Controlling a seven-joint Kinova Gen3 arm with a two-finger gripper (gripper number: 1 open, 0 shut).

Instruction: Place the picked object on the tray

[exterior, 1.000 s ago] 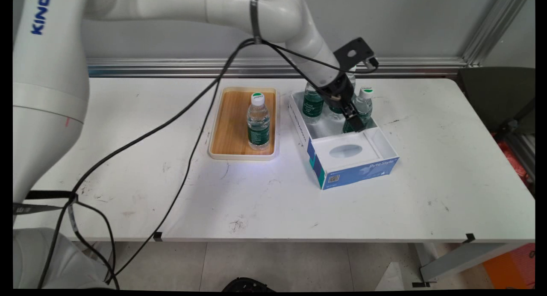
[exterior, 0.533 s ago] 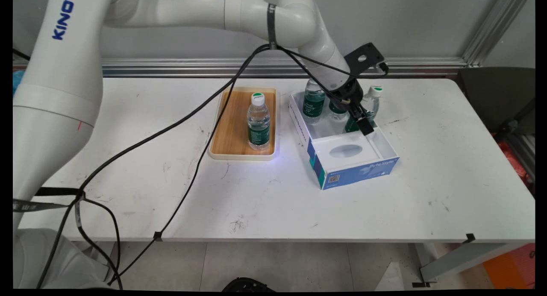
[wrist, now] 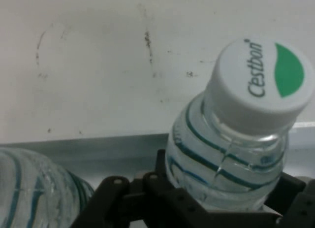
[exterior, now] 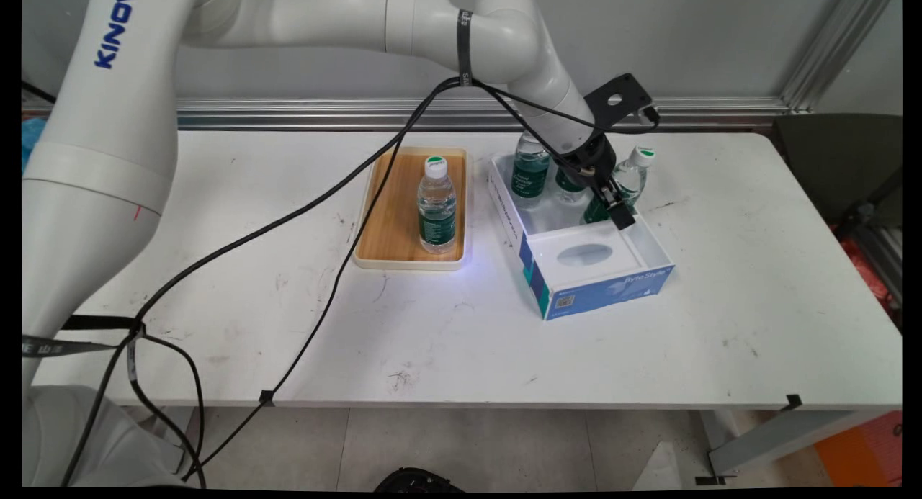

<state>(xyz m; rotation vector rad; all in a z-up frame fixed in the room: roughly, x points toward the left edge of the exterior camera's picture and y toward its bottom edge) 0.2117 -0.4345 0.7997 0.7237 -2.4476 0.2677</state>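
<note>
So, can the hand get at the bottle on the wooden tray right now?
Probably not at once: the hand is shut on a tilted bottle in the box. The tray bottle stands alone, nothing above it.

**Tilted bottle in the box**

A clear water bottle (exterior: 629,182) with a green label and a white, green-marked cap is leaning toward the right inside the open blue-and-white box (exterior: 598,268), clamped by the gripper (exterior: 614,205). Two more bottles (exterior: 529,169) are standing upright beside it at the box's far end.
</note>
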